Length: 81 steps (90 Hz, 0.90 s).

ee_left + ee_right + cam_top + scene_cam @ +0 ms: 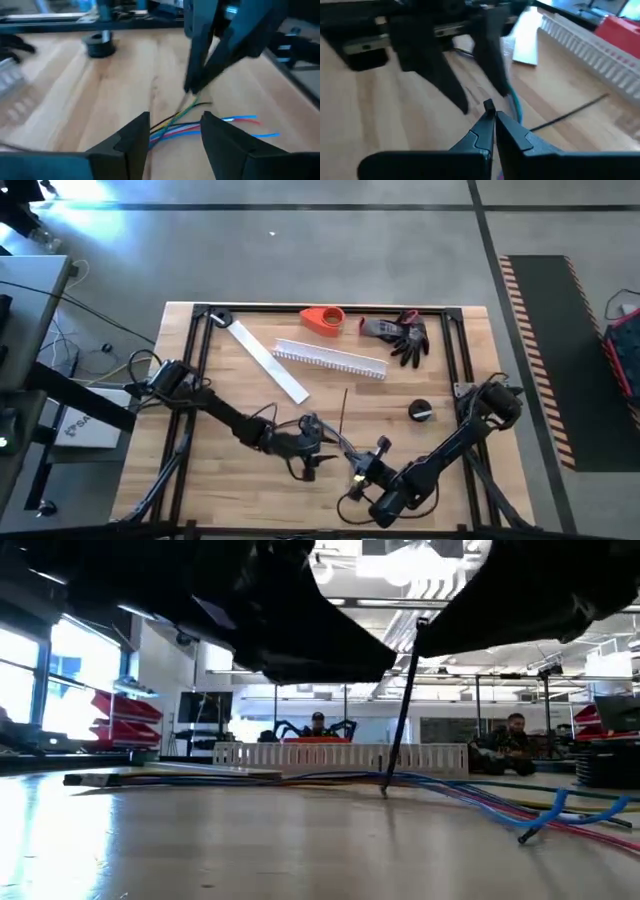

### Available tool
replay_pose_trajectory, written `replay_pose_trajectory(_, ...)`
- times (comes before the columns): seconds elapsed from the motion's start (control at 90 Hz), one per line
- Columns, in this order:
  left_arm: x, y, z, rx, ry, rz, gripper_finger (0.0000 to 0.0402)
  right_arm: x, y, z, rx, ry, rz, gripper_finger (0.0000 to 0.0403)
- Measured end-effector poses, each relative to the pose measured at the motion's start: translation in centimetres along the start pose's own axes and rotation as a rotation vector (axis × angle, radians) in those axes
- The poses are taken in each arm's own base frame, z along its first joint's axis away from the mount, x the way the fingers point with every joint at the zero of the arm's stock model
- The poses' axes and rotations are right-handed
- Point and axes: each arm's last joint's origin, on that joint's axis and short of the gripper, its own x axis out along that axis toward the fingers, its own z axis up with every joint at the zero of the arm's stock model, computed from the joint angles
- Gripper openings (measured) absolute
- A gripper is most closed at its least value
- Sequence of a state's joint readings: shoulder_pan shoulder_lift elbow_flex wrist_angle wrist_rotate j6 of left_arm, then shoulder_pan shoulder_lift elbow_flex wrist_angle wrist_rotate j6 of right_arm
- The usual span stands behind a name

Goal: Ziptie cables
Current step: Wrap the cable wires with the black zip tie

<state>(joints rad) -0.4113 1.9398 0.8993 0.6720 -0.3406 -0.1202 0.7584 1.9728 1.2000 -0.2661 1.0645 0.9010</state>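
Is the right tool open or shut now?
Shut. In the right wrist view the right tool's two dark fingers press together, no gap between them.

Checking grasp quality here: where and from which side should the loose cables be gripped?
Grip the cables where the wires run together in one bunch, not at the splayed ends. They lie flat on the table, so come from above, fingers straddling the run, as the open left gripper is placed. The shut right gripper sits nearer the fanned part.

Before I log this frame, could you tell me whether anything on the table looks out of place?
A work glove lies crumpled at the table's far edge beside an orange part; neither seems tied to bundling the cables.
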Motion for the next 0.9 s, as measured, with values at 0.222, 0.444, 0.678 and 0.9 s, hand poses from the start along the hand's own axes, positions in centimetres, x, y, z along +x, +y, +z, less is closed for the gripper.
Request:
replay_pose_trajectory(0.222, 0.2, 0.3, 0.1, 0.03, 0.002, -0.032, 0.0137, 0.4, 0.1, 0.4, 0.014, 0.001, 0.015, 0.0)
replay_pose_trajectory(0.444, 0.1, 0.3, 0.1, 0.04, -0.001, -0.048, 0.0126, 0.4, 0.2, 0.5, 0.026, -0.002, 0.024, 0.0)
replay_pose_trajectory(0.678, 1.0, 0.1, -1.3, 0.072, -0.005, -0.06, 0.0124, 0.4, 0.4, 0.6, 0.046, -0.009, 0.032, 0.0)
replay_pose_trajectory(0.9, 1.3, -0.5, -1.8, 0.063, -0.049, -0.057, 0.011, 0.4, 0.4, 0.6, 0.054, -0.003, 0.036, 0.0)
